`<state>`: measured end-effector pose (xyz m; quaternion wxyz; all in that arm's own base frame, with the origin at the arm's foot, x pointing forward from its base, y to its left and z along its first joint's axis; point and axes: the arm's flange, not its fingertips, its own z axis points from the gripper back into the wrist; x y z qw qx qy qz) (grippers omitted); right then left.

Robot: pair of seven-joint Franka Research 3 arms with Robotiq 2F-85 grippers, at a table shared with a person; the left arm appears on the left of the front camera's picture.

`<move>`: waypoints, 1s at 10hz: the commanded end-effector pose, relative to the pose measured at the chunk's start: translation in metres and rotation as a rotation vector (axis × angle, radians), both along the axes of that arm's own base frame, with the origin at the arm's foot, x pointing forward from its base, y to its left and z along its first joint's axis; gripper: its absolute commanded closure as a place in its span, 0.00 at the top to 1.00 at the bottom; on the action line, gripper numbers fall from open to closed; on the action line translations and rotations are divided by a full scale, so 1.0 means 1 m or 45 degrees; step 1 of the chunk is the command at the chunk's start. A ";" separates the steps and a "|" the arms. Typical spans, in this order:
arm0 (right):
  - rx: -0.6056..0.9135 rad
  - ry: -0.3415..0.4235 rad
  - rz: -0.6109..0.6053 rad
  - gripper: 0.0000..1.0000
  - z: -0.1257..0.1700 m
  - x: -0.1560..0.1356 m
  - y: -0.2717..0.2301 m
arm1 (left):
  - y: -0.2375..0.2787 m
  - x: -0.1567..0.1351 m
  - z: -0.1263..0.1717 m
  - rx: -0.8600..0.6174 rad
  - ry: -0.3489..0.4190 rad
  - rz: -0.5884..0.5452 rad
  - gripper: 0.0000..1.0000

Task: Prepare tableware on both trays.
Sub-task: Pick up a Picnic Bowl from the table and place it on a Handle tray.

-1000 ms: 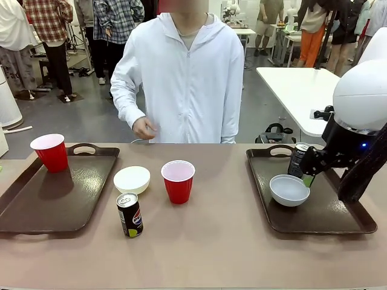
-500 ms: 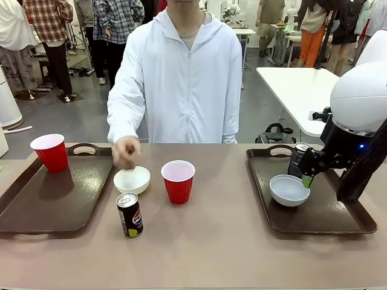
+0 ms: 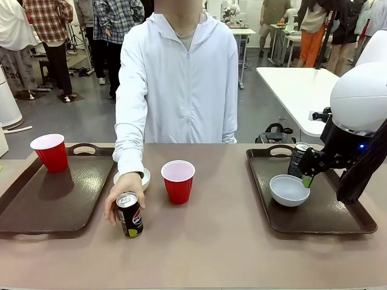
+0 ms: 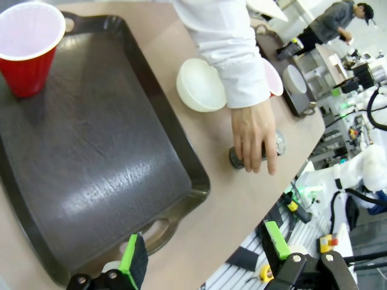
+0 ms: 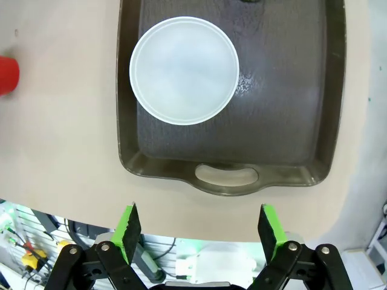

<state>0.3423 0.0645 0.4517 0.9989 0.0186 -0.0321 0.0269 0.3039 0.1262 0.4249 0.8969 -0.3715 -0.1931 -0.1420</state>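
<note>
In the front view, a person's hand [image 3: 124, 199] is wrapping around the dark cylindrical metal drink can [image 3: 130, 219]. The can is standing on the brown tabletop [image 3: 211, 254], just beside the left dark brown rectangular plastic tray [image 3: 36, 211]. One red plastic cup [image 3: 51, 154] is standing at that tray's far corner. A second red cup [image 3: 178, 184] and a small round white bowl [image 3: 145, 176] are waiting between the trays. On the right dark brown tray [image 3: 329, 220], another white bowl [image 3: 289, 190] and a second dark can [image 3: 296, 160] are sitting.

In the left wrist view, the left gripper [image 4: 204, 244] is hovering by the left tray's robot-side handle, its jaws standing wide apart with nothing between them.

In the right wrist view, the right gripper [image 5: 198, 226] is hanging above the right tray's near edge, jaws spread wide and empty.

The cans are probably going to feel stiff and smooth, and heaviest if full, so gripping around mid-body looks safest. The cups are likely going to flex, being light and thin-walled, so they are calling for a gentle squeeze below the rim. The bowls are asking for a hold on the rim.
</note>
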 end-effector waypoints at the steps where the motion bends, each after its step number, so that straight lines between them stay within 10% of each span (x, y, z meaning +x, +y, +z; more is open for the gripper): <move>1: 0.147 -0.042 0.027 1.00 0.014 -0.010 -0.013 | -0.014 0.003 0.013 0.096 -0.018 -0.033 1.00; 5: 0.716 -0.083 0.152 1.00 0.032 -0.025 -0.085 | -0.079 0.006 0.064 0.570 -0.021 -0.138 1.00; 10: 1.116 -0.072 0.167 1.00 0.034 -0.021 -0.193 | -0.166 0.022 0.044 0.930 -0.016 -0.221 1.00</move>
